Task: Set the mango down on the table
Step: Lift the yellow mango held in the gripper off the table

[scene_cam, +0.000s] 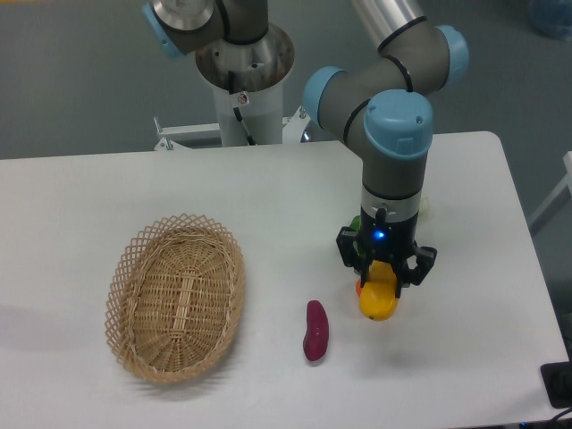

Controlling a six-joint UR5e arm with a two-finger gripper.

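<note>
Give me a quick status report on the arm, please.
Gripper shut on smooth yellow oval mango. Mango well above white table. Orange fruit right behind it.

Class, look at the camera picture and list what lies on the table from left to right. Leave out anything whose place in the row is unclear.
wicker basket → purple sweet potato → mango, held in the gripper. The orange fruit behind the mango overlaps it, so it is left out.

— What lies behind the bench [107, 188]?
— A grey floor [80, 80] fills the upper left of the frame.
— Anything else?
— A white mounting bracket [192, 134] at top centre, and something dark blue [550, 16] in the upper right corner.
</note>
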